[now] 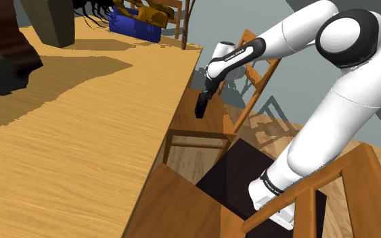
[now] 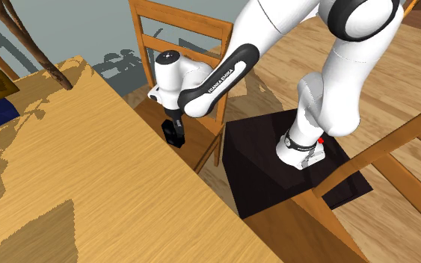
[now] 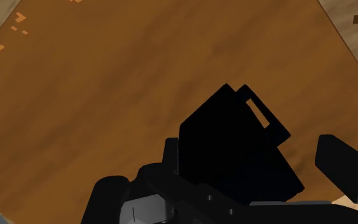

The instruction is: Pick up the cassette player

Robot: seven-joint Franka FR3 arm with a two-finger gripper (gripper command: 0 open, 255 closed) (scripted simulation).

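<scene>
Rigid, boxy and likely light, the black cassette player [image 3: 231, 137] sits inside the wide-open claw [image 3: 248, 153]; squeeze its flat sides.

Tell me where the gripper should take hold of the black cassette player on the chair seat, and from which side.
Probably the boxy body of the cassette player, across its two straight long edges, clear of the slotted handle at one end. Come from above: it seems to lie flat on the wooden seat, and the gripper hangs over it, open.
</scene>
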